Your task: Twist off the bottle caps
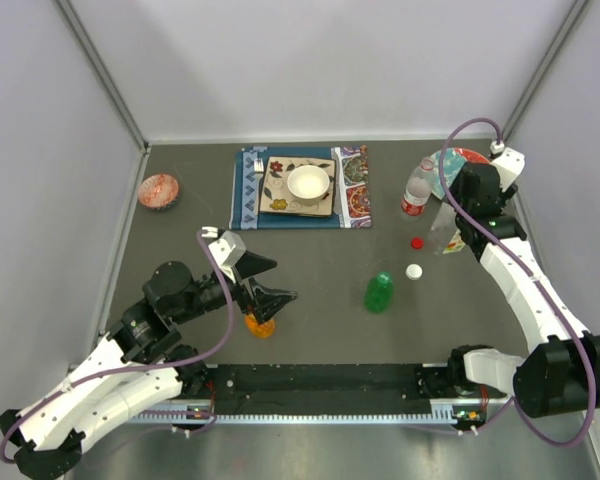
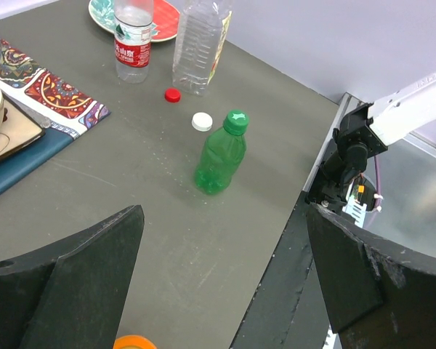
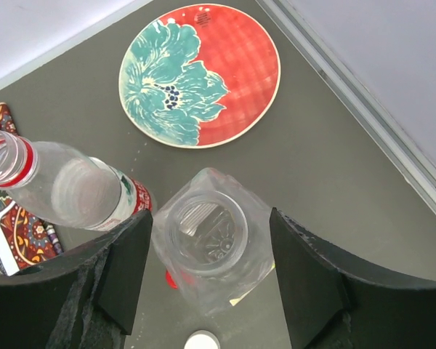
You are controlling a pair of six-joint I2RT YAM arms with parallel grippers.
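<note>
Bottle caps (image 2: pixel 202 121): 4 are counted, 3 bottles (image 2: pixel 220 156). Clear bottle (image 3: pixel 203 218)'s open mouth is shown only by right wrist, flanked by right hand (image 3: pixel 211 254), grip untellable; left hand (image 2: pixel 225 218) spread.

The left arm reaches from the near left toward the middle, and the left tool (image 1: pixel 285 280) is held high with its jaws spread wide. The right arm stretches along the right side to the far right. Its wrist is bent and the right tool (image 3: pixel 209 233) points down at a slant, jaws partly apart.

Overhead, two close wrist views sharing bottles (image 1: pixel 417 188)
</note>
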